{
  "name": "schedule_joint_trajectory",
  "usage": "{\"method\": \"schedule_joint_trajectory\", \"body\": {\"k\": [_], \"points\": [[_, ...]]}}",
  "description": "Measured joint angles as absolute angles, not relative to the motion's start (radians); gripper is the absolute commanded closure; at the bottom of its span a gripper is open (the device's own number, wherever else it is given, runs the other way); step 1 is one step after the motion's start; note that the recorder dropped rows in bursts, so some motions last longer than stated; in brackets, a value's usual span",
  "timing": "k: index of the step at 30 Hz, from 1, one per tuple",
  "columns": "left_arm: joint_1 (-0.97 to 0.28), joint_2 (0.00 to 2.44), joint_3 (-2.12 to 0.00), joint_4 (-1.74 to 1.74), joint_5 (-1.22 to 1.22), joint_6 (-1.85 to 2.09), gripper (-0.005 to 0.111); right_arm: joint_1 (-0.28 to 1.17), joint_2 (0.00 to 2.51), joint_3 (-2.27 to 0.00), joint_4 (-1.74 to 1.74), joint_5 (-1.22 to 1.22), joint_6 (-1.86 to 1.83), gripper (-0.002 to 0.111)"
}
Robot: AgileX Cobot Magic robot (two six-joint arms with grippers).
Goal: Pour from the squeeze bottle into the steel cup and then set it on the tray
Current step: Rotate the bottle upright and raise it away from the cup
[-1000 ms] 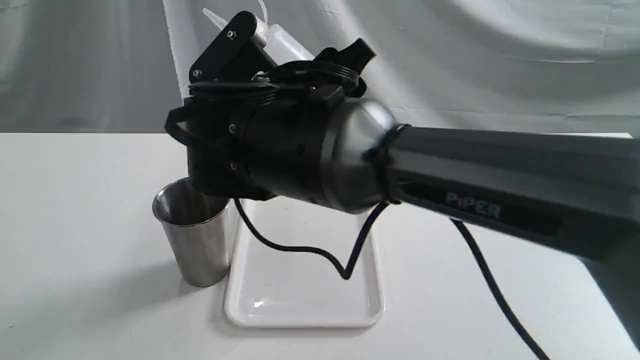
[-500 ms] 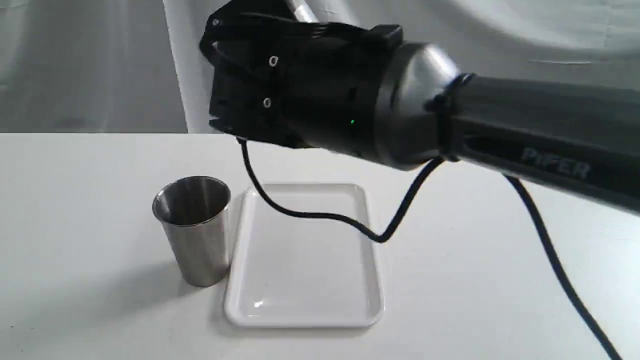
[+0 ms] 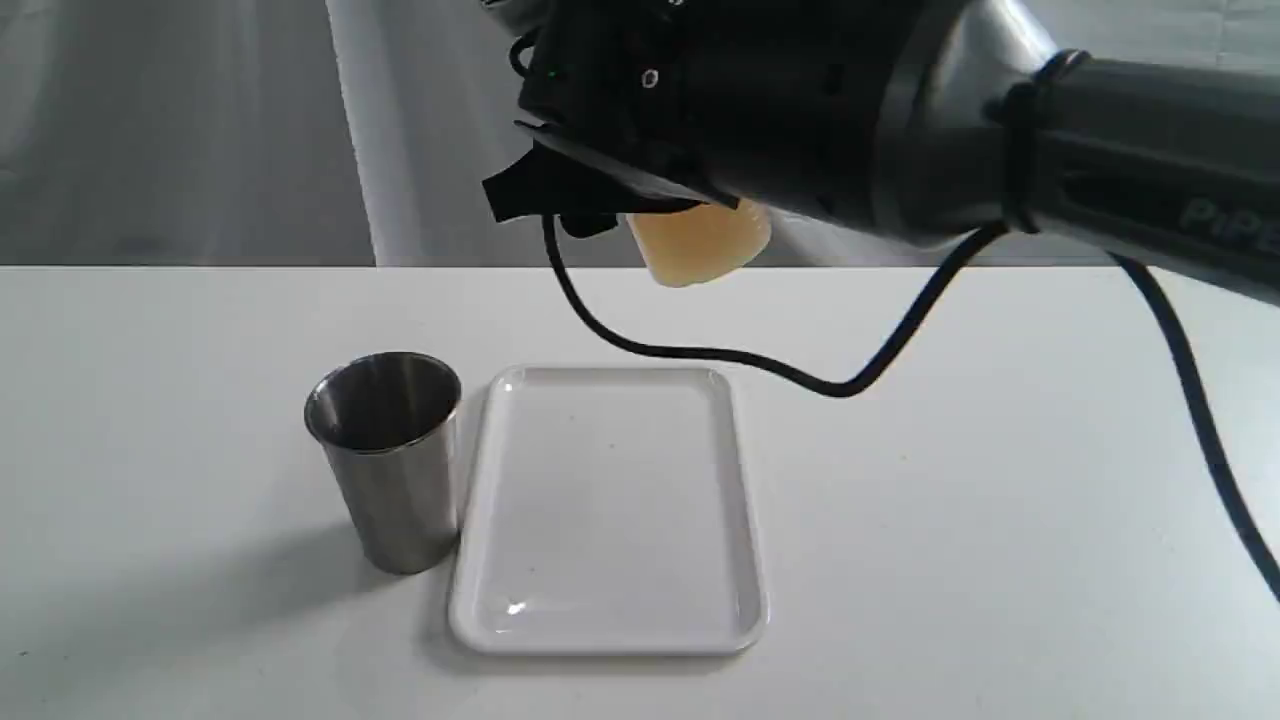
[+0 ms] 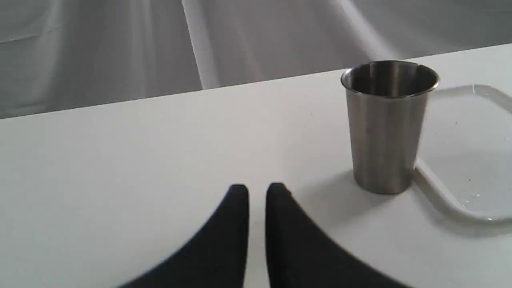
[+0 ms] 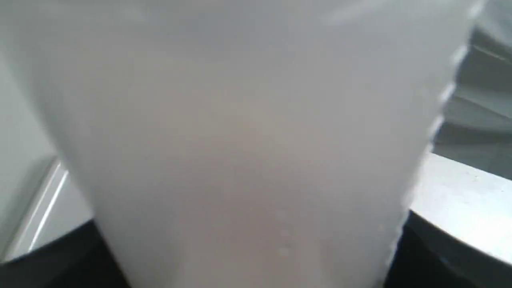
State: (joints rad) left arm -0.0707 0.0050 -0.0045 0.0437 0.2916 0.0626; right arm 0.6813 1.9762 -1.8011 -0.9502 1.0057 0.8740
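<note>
The right end effector (image 3: 620,185) hung high over the bench (image 3: 1000,520), closed around the squeeze bottle (image 3: 700,245), of which the exterior view showed only the rounded, amber-filled base poking out below the black wrist. The bottle hung base-down in the air above the far end of the tray (image 3: 610,500), well clear of it and not over the steel cup (image 3: 385,460). The cup stood upright on the bench just beside the tray's left rim; whether the two touched could not be told. The tray held nothing. Judged from that, the placing step was the one in hand and not yet done: the bottle had to come down onto the tray and be let go. Whether the pour was complete could not be read from the pictures — the cup's inside showed only dark, shiny metal, with no liquid to be made out in either view. The left end effector (image 4: 257,191) hovered well above the bench, off to the left of the cup, its fingers drawn almost together with a mere slit between them, holding nothing. Much was hidden: the nozzle, cap strap and upper body of the bottle lay behind the arm, the gripping fingers themselves showed only as dark blurs at the lower corners of the right wrist view, and the rest of that view was mostly filled by a blurred whitish bottle wall. A black cable (image 3: 700,352) sagged from the wrist above the tray.
</note>
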Motion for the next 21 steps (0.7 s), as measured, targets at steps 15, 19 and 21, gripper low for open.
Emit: {"method": "schedule_joint_trajectory", "body": {"k": [15, 19, 21], "points": [[-0.071, 0.005, -0.004, 0.044, 0.292, 0.063, 0.098, 0.599, 1.932, -1.801, -0.783, 0.880, 0.919, 0.070], [-0.071, 0.005, -0.004, 0.044, 0.292, 0.063, 0.098, 0.581, 1.931, -1.801, -0.743, 0.868, 0.913, 0.070], [-0.071, 0.005, -0.004, 0.044, 0.292, 0.063, 0.098, 0.575, 1.931, -1.801, -0.729, 0.855, 0.881, 0.070]]}}
